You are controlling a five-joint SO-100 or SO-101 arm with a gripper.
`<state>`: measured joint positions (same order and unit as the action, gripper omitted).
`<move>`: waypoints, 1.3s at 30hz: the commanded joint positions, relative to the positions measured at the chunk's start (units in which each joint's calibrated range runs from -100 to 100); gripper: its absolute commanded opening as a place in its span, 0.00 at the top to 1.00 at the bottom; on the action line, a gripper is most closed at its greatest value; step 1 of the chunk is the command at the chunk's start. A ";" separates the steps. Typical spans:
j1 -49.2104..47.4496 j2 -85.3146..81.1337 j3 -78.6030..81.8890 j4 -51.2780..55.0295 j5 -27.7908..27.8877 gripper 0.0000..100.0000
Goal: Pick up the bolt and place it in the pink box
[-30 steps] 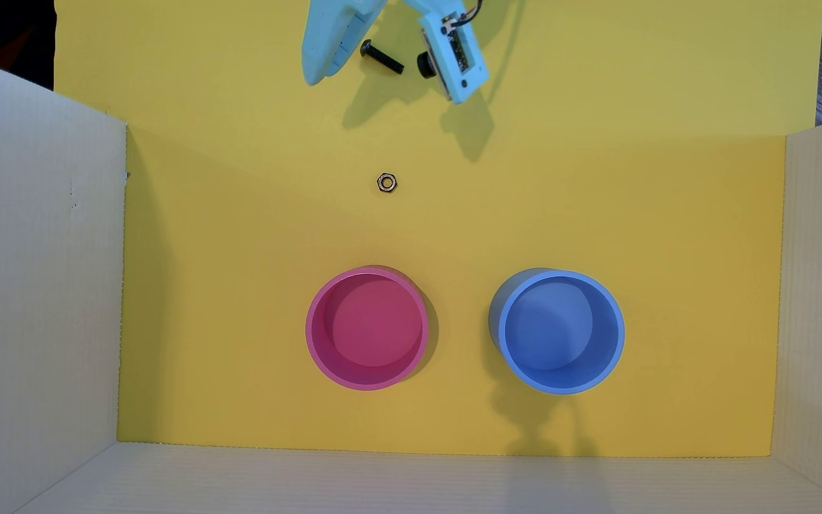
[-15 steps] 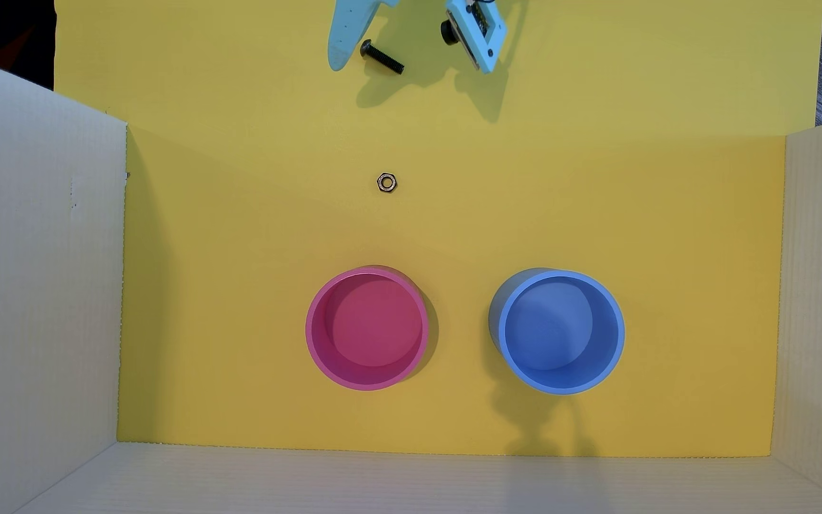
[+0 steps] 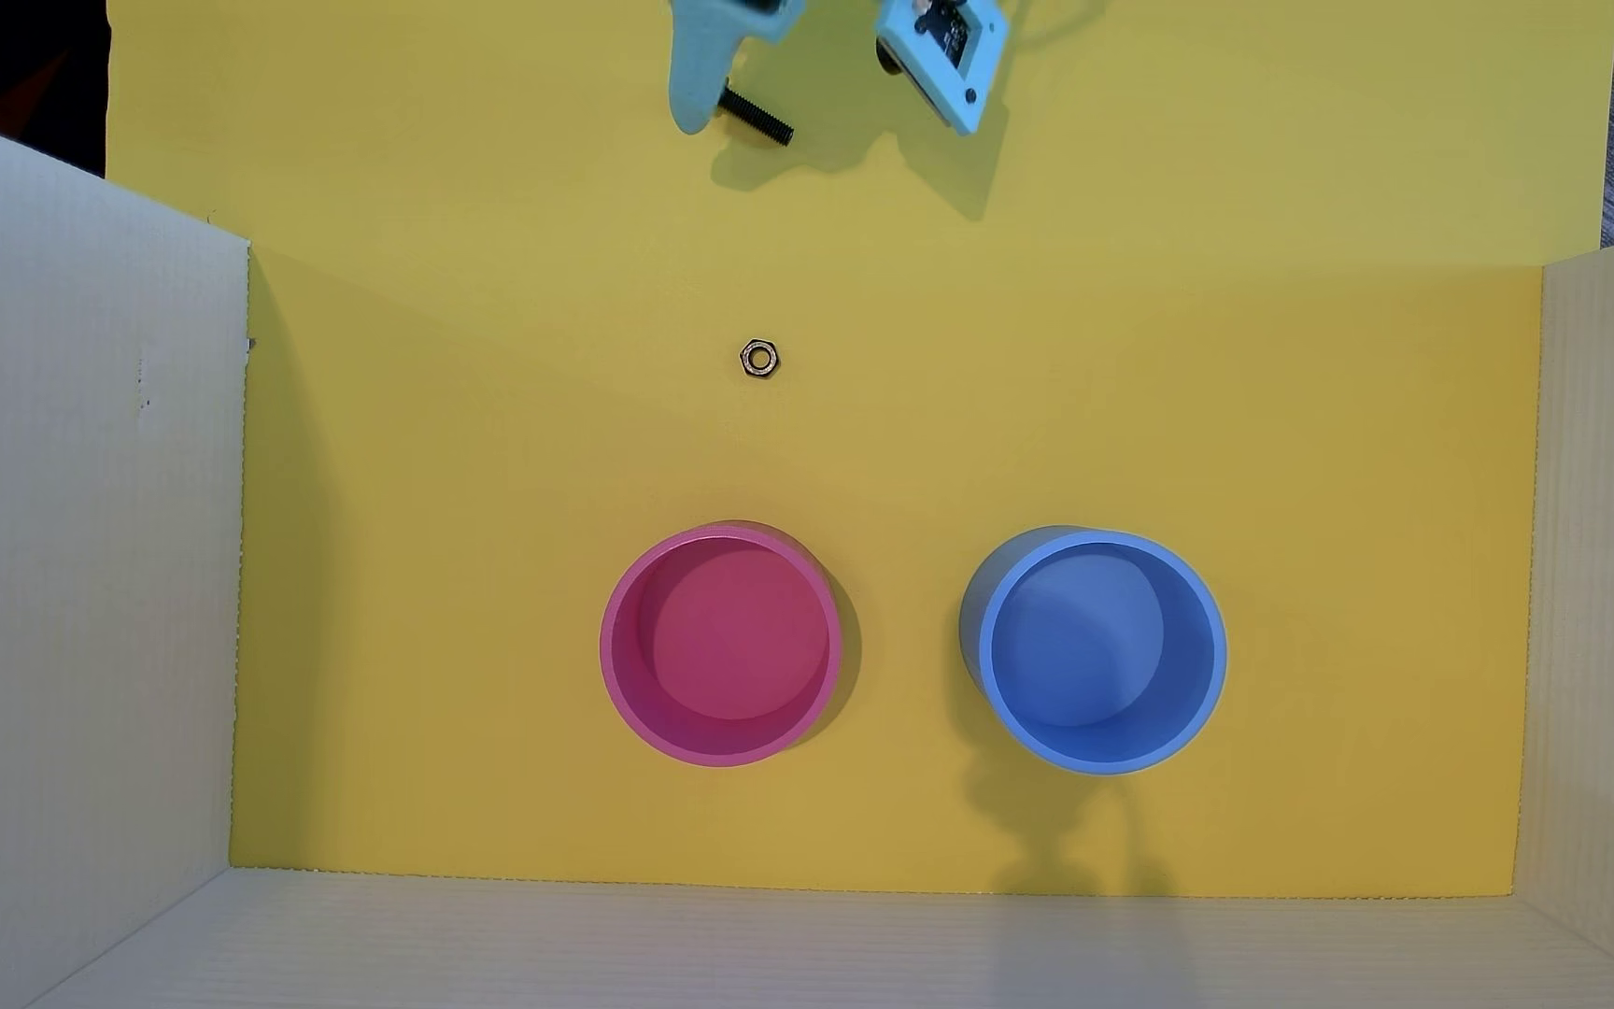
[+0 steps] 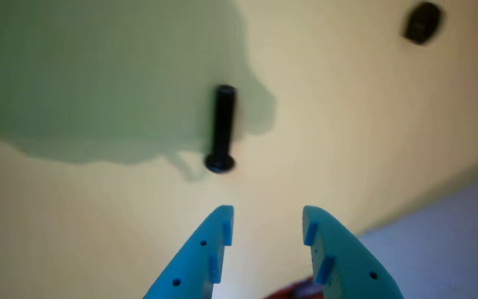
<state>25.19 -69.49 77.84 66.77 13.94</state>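
A yellow sheet covers the floor of a shallow box with pale corrugated walls at the left, right and bottom of the overhead view. At the top centre, the light blue gripper enters the frame. One finger points downward, and its tip covers the head end of the black bolt. The bolt lies flat on the sheet, its shaft running to the lower right. The nut lies alone in the upper middle of the frame, well apart from the bolt. The pink box stands below the centre and the blue round container stands to its right; both are upright and empty.

In the wrist view, which is blurred, the gripper comes up from the bottom edge. The jaws are apart with a clear gap and hold nothing. The bolt lies above them near the centre of the frame, with its rounded head toward the fingers. The nut is a dark blur in the upper right corner.
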 commanded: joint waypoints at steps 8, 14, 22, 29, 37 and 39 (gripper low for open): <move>-0.17 13.26 -5.70 -0.83 1.40 0.88; -0.25 13.94 -5.61 -0.83 1.61 0.88; -3.48 14.10 -3.89 -3.15 1.03 0.88; -2.97 18.48 -4.52 -4.09 1.03 0.88; -3.56 26.23 -5.97 -5.98 0.98 0.88; -3.56 26.90 -6.06 -6.15 0.98 0.88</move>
<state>21.69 -43.47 74.32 61.11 15.21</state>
